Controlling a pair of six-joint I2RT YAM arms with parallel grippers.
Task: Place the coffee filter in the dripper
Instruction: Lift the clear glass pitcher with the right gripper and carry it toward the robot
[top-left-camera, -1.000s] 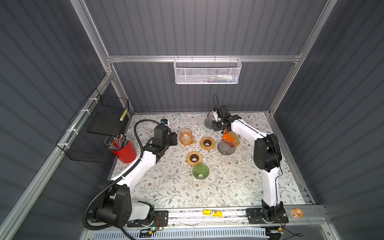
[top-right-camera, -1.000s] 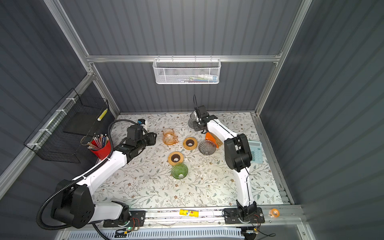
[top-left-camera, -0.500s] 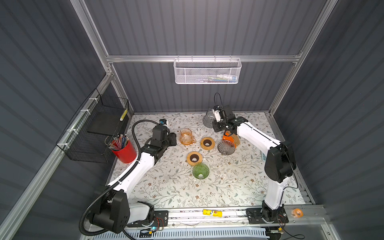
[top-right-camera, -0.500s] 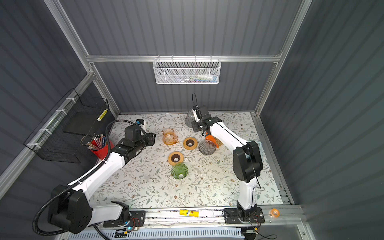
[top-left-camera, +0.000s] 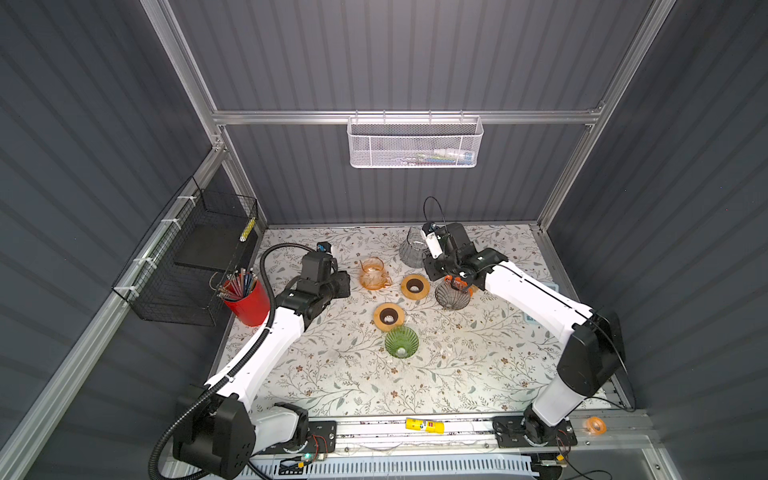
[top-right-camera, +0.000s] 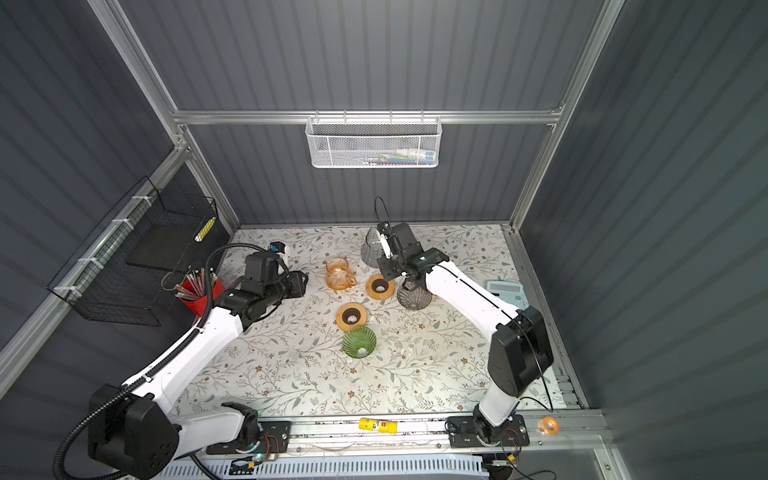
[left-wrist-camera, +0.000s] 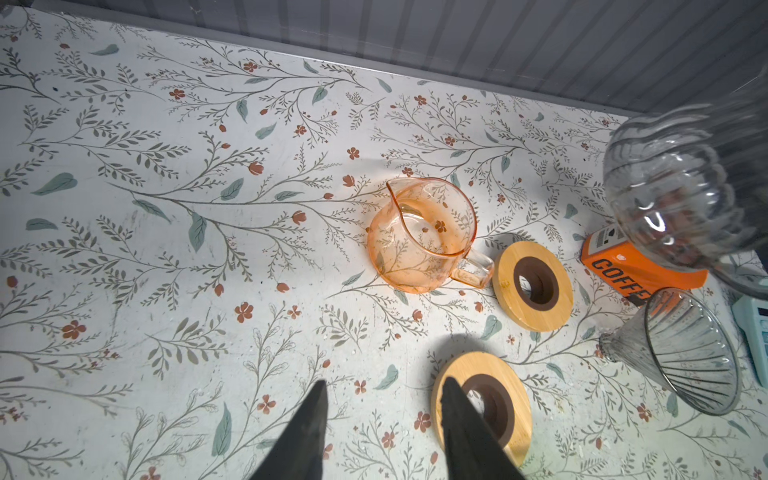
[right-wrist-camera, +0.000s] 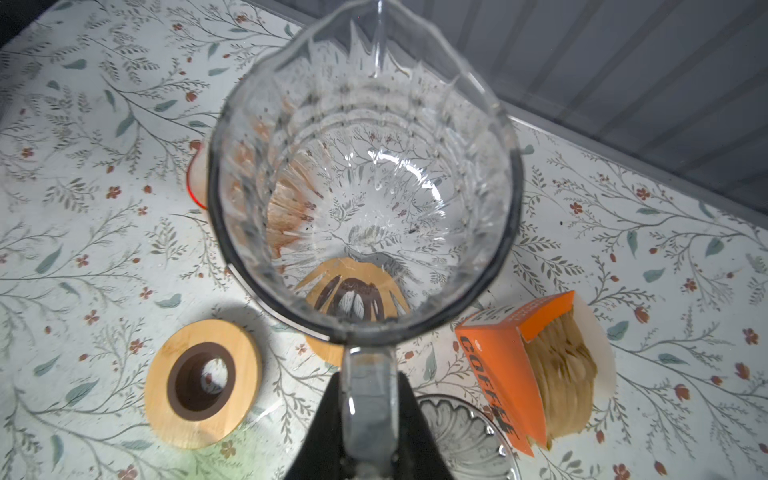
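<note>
Step (judged): preparation, no filter taken yet | right gripper (right-wrist-camera: 370, 376): fingers (right-wrist-camera: 322, 434) pinch handle of raised clear carafe (right-wrist-camera: 361, 187), behind grey dripper (top-left-camera: 452, 296) | left gripper (left-wrist-camera: 384, 384): fingers (left-wrist-camera: 305, 436) spread, empty, well apart from dripper | coffee filters (right-wrist-camera: 565, 374): in orange box (right-wrist-camera: 494, 365) just beside dripper | next: park carafe, pinch single filter.

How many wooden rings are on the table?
2. One wooden ring with a brown hole lies beside the orange glass jug; the other lies beside the green glass dripper. None seems hidden.
</note>
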